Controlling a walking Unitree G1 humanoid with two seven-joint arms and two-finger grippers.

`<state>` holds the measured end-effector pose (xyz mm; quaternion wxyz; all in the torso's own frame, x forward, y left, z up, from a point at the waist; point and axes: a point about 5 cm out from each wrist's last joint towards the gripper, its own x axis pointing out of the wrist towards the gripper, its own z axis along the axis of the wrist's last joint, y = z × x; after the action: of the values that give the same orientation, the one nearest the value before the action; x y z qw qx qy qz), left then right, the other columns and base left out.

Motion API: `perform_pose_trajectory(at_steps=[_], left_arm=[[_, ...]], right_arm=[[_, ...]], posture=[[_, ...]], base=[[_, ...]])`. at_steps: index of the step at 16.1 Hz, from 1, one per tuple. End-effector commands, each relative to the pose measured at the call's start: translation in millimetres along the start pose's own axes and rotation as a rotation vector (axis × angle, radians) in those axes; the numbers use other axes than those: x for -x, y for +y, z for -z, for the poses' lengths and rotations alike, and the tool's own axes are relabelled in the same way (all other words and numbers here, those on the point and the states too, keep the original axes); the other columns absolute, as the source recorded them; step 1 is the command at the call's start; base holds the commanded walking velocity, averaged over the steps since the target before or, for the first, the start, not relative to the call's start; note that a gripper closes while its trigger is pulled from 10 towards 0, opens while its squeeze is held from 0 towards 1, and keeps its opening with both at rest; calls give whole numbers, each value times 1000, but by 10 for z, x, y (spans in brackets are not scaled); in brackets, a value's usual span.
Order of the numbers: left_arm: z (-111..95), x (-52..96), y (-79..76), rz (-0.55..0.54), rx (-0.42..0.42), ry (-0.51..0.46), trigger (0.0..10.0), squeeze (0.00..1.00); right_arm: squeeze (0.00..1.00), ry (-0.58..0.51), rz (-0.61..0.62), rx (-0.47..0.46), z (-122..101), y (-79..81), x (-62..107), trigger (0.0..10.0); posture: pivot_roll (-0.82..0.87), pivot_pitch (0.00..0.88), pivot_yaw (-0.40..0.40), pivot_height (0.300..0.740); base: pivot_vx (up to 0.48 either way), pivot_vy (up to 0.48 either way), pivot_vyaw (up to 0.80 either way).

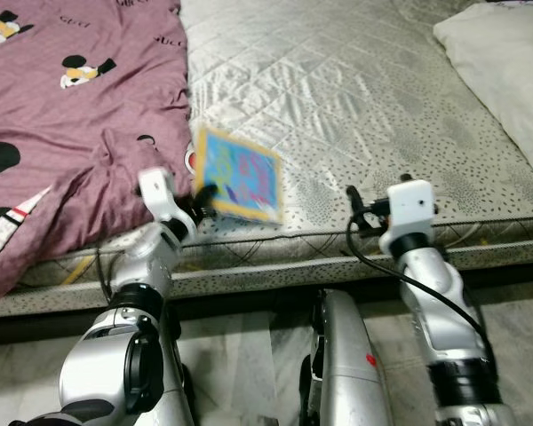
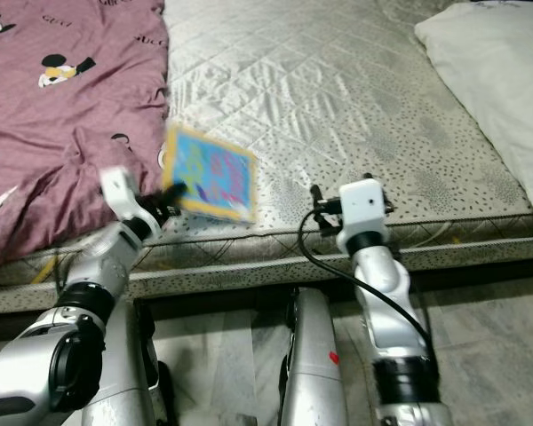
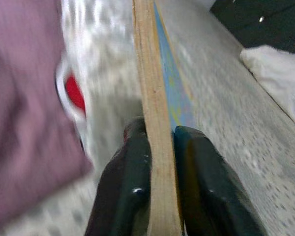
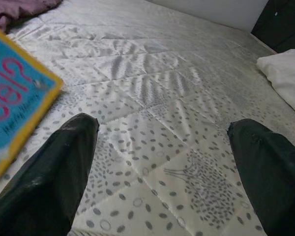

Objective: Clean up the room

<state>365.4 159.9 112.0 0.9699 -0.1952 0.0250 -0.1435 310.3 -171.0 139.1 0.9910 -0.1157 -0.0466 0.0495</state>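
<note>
- Quilted silver-grey mattress (image 1: 338, 115) spreads ahead of the robot, its front edge running just before both wrists, with pale tiled floor (image 1: 249, 355) below.
- Blue picture book (image 1: 238, 174) with a yellow border is lifted off the mattress and tilted, blurred in the head views; it sits just beyond the left gripper's tips.
- In the left wrist view the book shows edge-on as a thick tan board with a blue face.
- Left gripper (image 3: 160, 142) is clamped on the book's near edge, one black finger (image 3: 128, 182) pressed on each side of the board.
- Purple blanket (image 1: 62, 133) printed with cartoon mice lies bunched on the outer side of the left gripper, draping over the mattress edge close to the book.
- A red-and-white patch of that print shows blurred beside the book in the left wrist view.
- Right gripper (image 4: 162, 167) hovers low over bare mattress, its two fingers (image 4: 54, 167) spread wide apart and holding nothing.
- The book's corner lies toward the inner side of the right gripper, near but not touching it.
- White pillow (image 1: 506, 71) rests on the mattress well beyond and to the outer side of the right gripper.
</note>
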Motion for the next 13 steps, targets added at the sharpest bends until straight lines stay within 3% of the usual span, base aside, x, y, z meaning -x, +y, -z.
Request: perform_pose_trajectory(at_steps=[1,3,5,6,10,12,13], left_arm=[[-89,70,89,-38,-84,-43,0,0],[-166,201,63,-26,-163,-93,0,0],[-168,352,42,-54,-164,-123,0,0],[-122,515,13,-88,-187,-136,0,0],[135,898,-8,-200,-200,-82,0,0],[175,971,-31,-233,-226,-59,0,0],[195,988,-54,-227,-219,-50,6627,0]], right_arm=[[0,-2,8,-14,13,8,-13,10000],[0,-8,25,-80,8,52,-61,10000],[0,26,52,-196,47,84,-68,10000],[0,38,49,-274,71,129,-56,10000],[0,17,21,-415,64,286,-63,10000],[0,-13,-5,-431,-1,316,-96,10000],[0,-17,0,-455,-18,313,-118,10000]], posture=[[-144,76,-2,511],[-121,59,12,511],[-105,45,25,511],[-89,33,28,511],[-56,14,35,511],[-47,15,37,521],[-45,18,39,535]], base=[[0,0,0],[0,0,0],[0,0,0],[0,0,0],[0,0,0],[0,0,0],[0,0,0]])
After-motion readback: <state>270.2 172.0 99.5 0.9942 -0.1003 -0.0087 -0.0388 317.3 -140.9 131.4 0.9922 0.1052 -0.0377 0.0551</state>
